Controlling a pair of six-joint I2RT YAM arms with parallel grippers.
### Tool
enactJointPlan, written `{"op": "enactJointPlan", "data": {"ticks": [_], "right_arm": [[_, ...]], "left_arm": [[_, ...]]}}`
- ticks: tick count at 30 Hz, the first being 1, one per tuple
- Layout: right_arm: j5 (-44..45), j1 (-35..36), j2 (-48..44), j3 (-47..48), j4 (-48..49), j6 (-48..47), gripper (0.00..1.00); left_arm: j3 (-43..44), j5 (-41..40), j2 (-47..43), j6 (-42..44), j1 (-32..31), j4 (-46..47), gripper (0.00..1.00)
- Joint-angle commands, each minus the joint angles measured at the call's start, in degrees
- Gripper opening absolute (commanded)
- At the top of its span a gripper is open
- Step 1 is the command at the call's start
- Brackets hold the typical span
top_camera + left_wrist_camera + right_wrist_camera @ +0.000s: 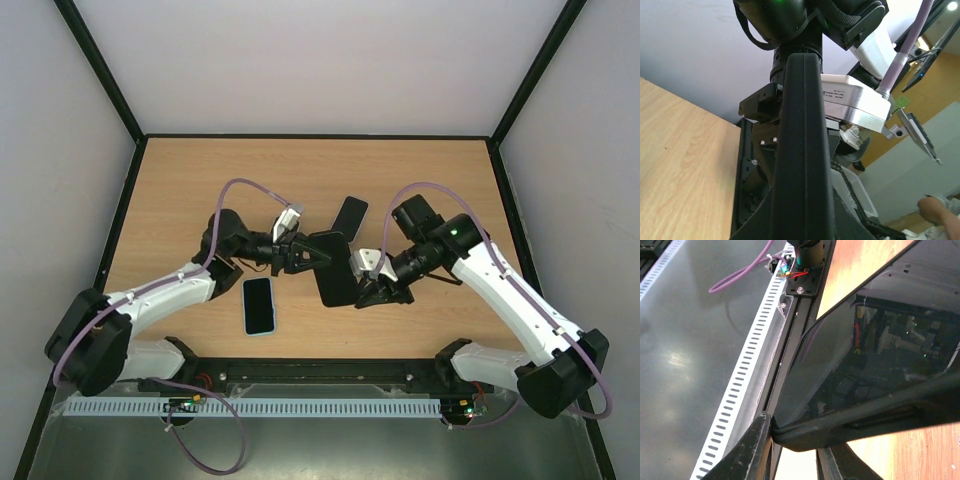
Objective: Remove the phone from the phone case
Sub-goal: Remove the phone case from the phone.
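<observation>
My left wrist view is hard to read. The slim black rubbery case (802,150) stands edge-on right against the lens and blocks a strip down the middle of the picture, and my own fingers are lost in the dark at the bottom. From above it's clearer: my left tool (308,256) is pinched together on the left edge of that case, holding it up over the middle of the wooden counter (180,190).

On the right wrist view, the glossy black phone (875,350) sits inside the case, its screen full of reflections. The case's lip wraps its lower edge, and the far end is cut off by the frame. My right tool (368,284) is at the case's right side, with one dark finger (747,450) against the corner. Whether it's clamped there or only touching, I can't tell.

A flat black slab (350,214) lies on the counter just beyond the held case, toward the far edge. I can't tell if it's a phone or an empty shell. A phone in a pale blue case (259,305) lies screen up toward the near edge, left of centre. A white slotted strip (300,408) runs along the near edge.
</observation>
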Motion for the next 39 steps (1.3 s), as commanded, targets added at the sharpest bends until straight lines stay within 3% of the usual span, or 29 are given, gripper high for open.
{"op": "enactJointPlan", "data": {"ticks": [1, 15, 22, 35, 39], "right_arm": [[2.31, 1.15, -0.27, -1.24, 3.09, -3.74, 0.19], [5.76, 0.47, -1.76, -8.08, 18.2, 6.06, 0.16], [2.65, -4.24, -0.08, -7.12, 22.13, 14.33, 0.15], [-4.53, -10.53, 5.47, -3.46, 24.93, 29.84, 0.26], [-5.18, -10.82, 6.07, -1.64, 27.43, 36.49, 0.29]], "left_arm": [[2.13, 4.11, 1.18, -9.69, -0.58, 11.66, 0.02], [0.11, 5.95, 11.35, -45.41, -0.74, 56.36, 0.02], [0.32, 6.62, 12.31, -44.91, -0.06, 56.41, 0.02], [-0.25, 6.46, 15.42, -42.99, -0.31, 55.92, 0.02], [-1.28, 5.69, 14.41, -33.97, -0.51, 45.41, 0.02]]}}
